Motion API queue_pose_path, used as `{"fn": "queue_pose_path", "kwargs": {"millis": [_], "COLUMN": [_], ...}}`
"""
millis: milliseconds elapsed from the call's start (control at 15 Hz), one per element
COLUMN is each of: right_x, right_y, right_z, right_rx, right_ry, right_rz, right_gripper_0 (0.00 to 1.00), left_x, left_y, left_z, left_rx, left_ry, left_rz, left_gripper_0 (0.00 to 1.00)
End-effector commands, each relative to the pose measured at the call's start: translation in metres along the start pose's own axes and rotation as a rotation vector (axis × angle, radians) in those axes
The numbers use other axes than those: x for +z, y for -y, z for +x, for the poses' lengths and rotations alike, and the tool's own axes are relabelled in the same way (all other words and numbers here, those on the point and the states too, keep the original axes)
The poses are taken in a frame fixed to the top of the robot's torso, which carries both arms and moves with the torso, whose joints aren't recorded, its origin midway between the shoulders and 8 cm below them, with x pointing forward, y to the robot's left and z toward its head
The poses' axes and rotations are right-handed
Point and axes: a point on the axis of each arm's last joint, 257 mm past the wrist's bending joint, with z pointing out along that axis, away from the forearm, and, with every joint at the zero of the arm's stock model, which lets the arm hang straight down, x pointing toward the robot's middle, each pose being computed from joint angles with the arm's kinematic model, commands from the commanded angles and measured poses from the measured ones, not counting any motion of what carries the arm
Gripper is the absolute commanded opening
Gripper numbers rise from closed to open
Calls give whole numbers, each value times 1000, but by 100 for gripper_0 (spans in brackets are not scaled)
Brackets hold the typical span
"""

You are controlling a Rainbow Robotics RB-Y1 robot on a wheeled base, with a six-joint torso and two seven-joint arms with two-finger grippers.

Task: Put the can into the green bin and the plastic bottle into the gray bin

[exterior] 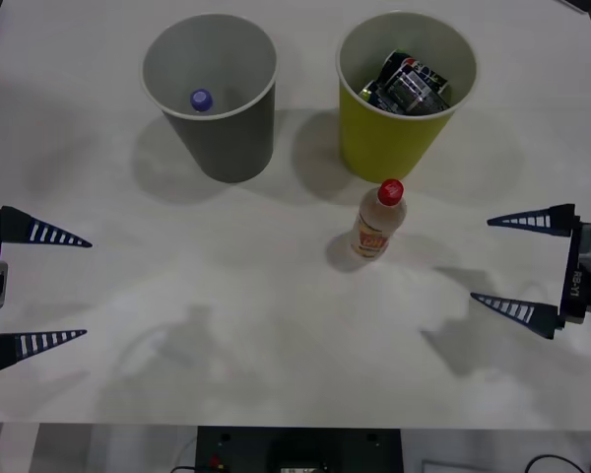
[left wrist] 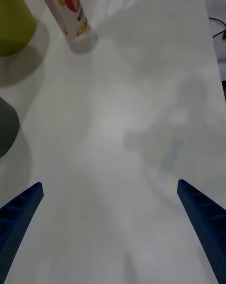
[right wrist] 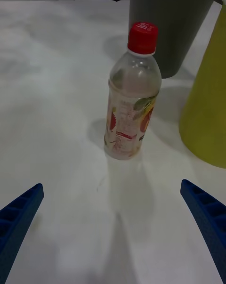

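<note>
Cans are already down in the green bin from the front, so I'd say the bottle step is up. The plastic bottle stands upright on the worktop just in front of that bin, the gray bin further to my left. My left claw and right claw both hang released at the edges.

Right wrist: bottle dead ahead between my spread fingers, untouched. Next I'd reach in and close around its body.

Left wrist: fingers wide, bottle base well off.
</note>
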Motion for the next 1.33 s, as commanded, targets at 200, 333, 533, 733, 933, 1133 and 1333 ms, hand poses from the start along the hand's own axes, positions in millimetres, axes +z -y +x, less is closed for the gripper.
{"fn": "queue_pose_path", "kwargs": {"millis": [200,333,533,733,933,1133,1333], "right_x": [27,39,60,79,95,112,125], "right_y": [6,7,10,12,14,15,15], "right_z": [12,12,12,8,5,1,-1], "right_rx": [97,120,157,187,209,208,204], "right_ry": [94,125,174,218,249,253,249], "right_rz": [27,43,67,83,93,98,105], "right_gripper_0": [100,100,100,100,100,100,100], "left_x": [0,0,0,0,0,0,0], "left_y": [0,0,0,0,0,0,0], "left_z": [0,0,0,0,0,0,0], "left_rx": [0,0,0,0,0,0,0], "left_ry": [0,0,0,0,0,0,0], "left_rz": [0,0,0,0,0,0,0], "left_gripper_0": [98,98,98,98,98,98,98]}}
